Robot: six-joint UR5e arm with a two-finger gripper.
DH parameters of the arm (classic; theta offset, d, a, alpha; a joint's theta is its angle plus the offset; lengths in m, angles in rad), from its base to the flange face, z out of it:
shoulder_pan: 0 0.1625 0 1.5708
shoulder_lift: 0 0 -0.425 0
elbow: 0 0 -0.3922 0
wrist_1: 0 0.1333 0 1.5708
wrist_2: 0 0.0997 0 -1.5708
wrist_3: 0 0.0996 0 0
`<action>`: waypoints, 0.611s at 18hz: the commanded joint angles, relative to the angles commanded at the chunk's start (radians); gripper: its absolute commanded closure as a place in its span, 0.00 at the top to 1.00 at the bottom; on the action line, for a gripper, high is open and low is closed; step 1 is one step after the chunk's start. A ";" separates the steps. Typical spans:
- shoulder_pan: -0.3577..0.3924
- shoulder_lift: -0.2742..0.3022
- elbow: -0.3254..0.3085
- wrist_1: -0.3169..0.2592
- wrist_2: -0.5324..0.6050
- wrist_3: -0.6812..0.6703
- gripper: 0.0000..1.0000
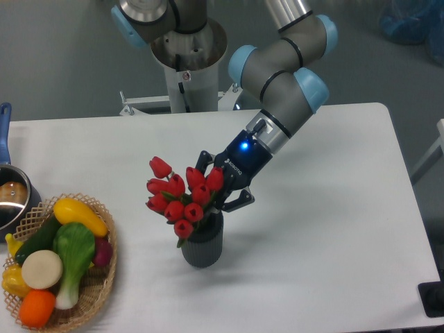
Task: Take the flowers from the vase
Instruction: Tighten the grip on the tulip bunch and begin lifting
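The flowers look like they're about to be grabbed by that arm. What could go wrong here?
1. The gripper is right in among the red buds of the flowers; closing there might crush buds rather than catch the stems.
2. The vase is small and stands free on the table. If the stems stick, lifting could tip it or drag it along.
3. The bunch leans left, so it may slip out sideways.
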 joint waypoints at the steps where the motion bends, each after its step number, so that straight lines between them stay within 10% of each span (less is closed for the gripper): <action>1: 0.000 0.000 -0.002 0.000 0.000 -0.002 0.21; 11: 0.015 0.021 0.024 -0.003 -0.103 -0.027 0.22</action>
